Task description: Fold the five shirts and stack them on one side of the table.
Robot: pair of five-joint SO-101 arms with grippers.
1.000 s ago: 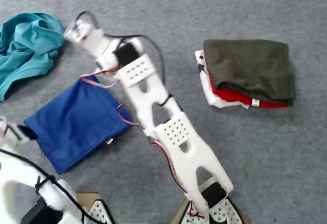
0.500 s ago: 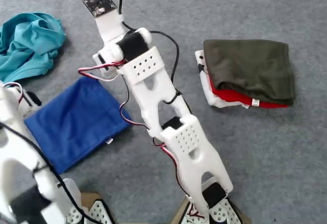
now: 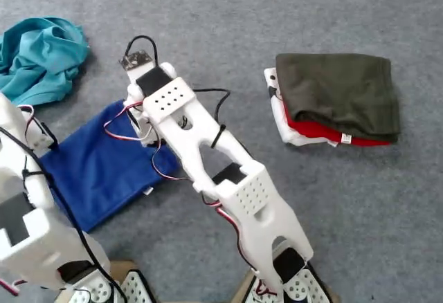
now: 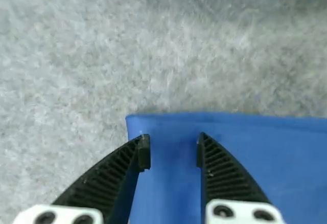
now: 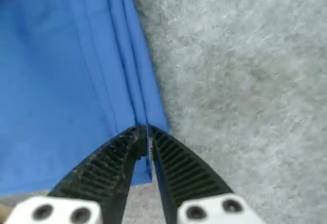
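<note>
- The left claw is released: its two black fingers stand apart over the blue shirt, just inside one corner of the folded cloth.
- One finger of the left claw lies right along the shirt's side edge; the other is over the cloth itself. Ahead of the fingertips the shirt's edge runs straight across, and past it is bare grey bench.
- The right claw is clenched on the blue shirt, its fingertips pressed together on the shirt's layered edge, with a strip of blue showing between the fingers.
- To one side of the right claw the shirt spreads out flat; to the other side is grey bench.
- From above, the blue shirt lies folded flat on the bench, between the two arms, each claw at an opposite side of it.
- Beyond the left claw, well apart from it, the teal shirt lies crumpled and unfolded.
- Well away from the right claw, on the far side of its arm, sits a stack: the olive shirt on top, the red shirt under it, the white shirt peeking out at the bottom.
</note>
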